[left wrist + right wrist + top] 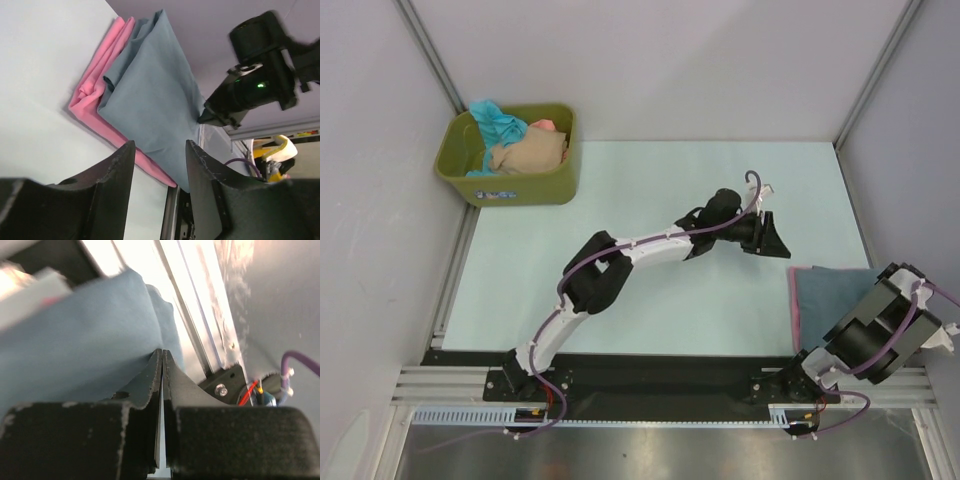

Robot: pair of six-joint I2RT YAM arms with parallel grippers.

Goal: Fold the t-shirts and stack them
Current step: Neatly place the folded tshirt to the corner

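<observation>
A slate grey-blue t-shirt [825,298] lies folded on a pink t-shirt [792,300] at the table's right near side. In the left wrist view the grey-blue t-shirt [150,95] covers most of the pink one [95,95]. My right gripper [162,352] is shut, its tips pinching the grey-blue shirt's near right edge [100,320]; the left wrist view shows that right gripper [204,118] at the cloth's edge. My left gripper [775,240] hangs open over the mat, left of the stack, and its jaws [159,145] hold nothing.
An olive-green tub [510,188] stands at the back left, holding teal [496,120], beige [525,152] and salmon [546,126] shirts. Grey walls close in the left, back and right. The metal rail [650,385] with both arm bases runs along the near edge.
</observation>
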